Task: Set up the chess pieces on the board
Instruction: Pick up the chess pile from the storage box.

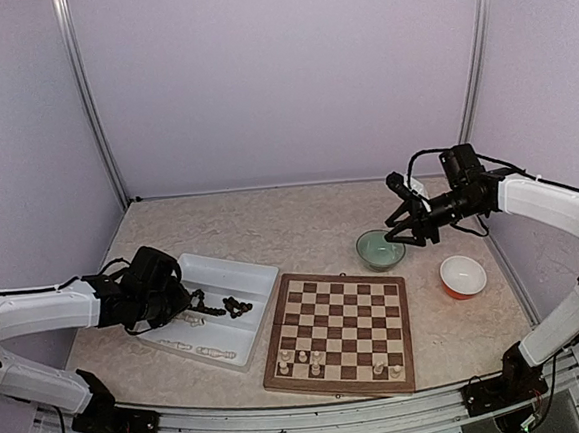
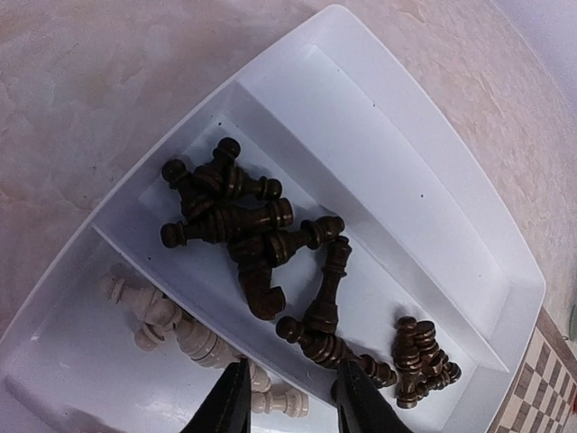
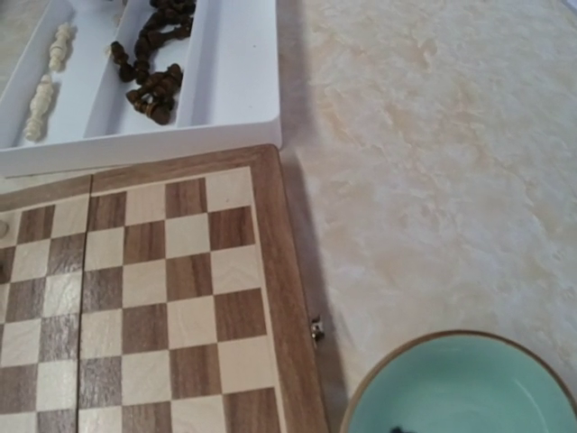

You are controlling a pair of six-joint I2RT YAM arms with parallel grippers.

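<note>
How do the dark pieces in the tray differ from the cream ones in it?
The dark pieces are brown-black; the cream pieces are off-white. The dark pieces lie in a tangled heap in the middle compartment of the tray, while the cream pieces are fewer and more strung out in the neighbouring outer compartment. Both lots lie on their sides in the tray.

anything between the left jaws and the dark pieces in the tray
Nothing visible. The left jaws hang open above the white tray, close over the dark pieces in its middle compartment, with only air between. The cream pieces lie beyond the divider.
</note>
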